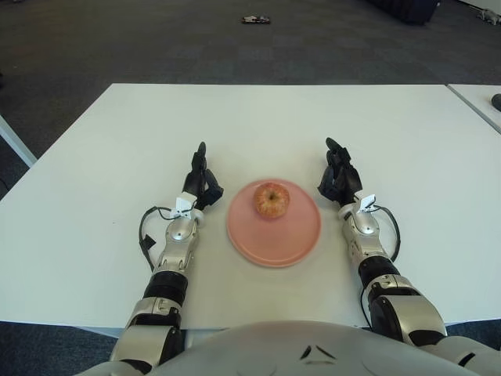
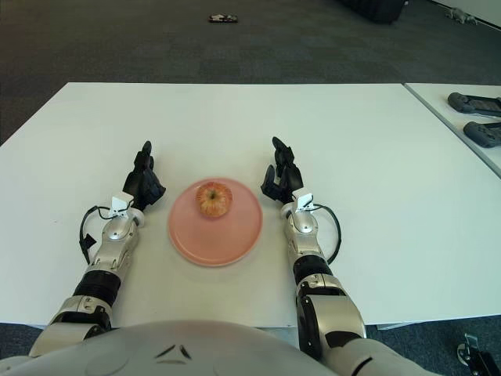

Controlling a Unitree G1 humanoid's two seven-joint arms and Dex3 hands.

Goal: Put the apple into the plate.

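White table: apple on plate (between both hands).

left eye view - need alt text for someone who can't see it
A red-yellow apple sits on a pink plate near the front of a white table, toward the plate's far edge. The robot's left hand shows just left of the plate and its right hand just right of it, neither holding anything.
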